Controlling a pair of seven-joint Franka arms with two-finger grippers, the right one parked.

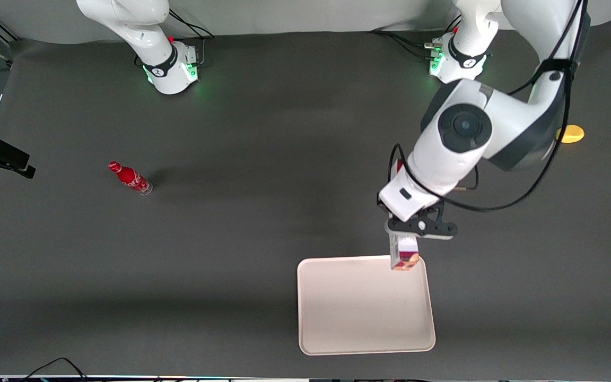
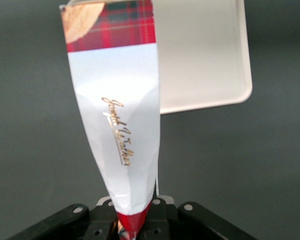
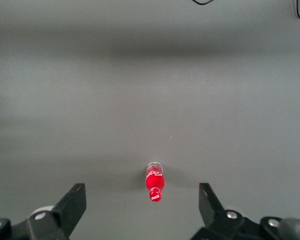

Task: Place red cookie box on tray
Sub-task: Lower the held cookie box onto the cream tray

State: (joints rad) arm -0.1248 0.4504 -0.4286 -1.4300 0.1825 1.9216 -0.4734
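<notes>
left arm bent downward, its gripper (image 1: pixel 404 240) clamped shut.

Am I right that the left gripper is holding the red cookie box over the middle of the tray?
Not the middle. In the front view the gripper holds the red cookie box over the tray at the rim corner farthest from the camera, toward the working arm's end.

gripper (image 2: pixel 135 225) clamping red cookie box (image 2: pixel 117 115) (white label showing), above tray (image 2: pixel 205 55) corner
</notes>
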